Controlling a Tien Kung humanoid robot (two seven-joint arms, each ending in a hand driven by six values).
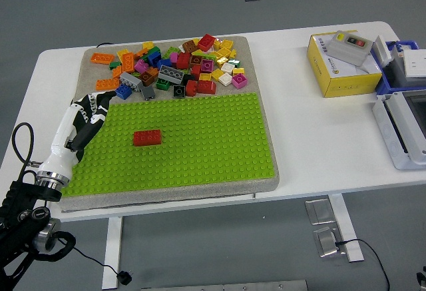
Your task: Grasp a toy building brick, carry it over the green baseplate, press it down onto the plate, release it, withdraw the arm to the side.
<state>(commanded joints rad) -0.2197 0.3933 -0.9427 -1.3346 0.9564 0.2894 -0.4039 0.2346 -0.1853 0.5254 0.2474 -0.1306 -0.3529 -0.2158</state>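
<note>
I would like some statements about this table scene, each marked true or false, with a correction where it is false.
1. One red brick sits on the green baseplate. True.
2. The left hand is at the baseplate's left edge, near the brick pile. True.
3. The left hand holds the red brick. False: the hand is apart from it, to its left.
4. The yellow box stands on the baseplate. False: it is on the white table, right of the plate.
5. The pile lies beyond the baseplate's far edge, on the grey mat. True.
6. The right hand is over the pile. False: no right hand is in view.
</note>
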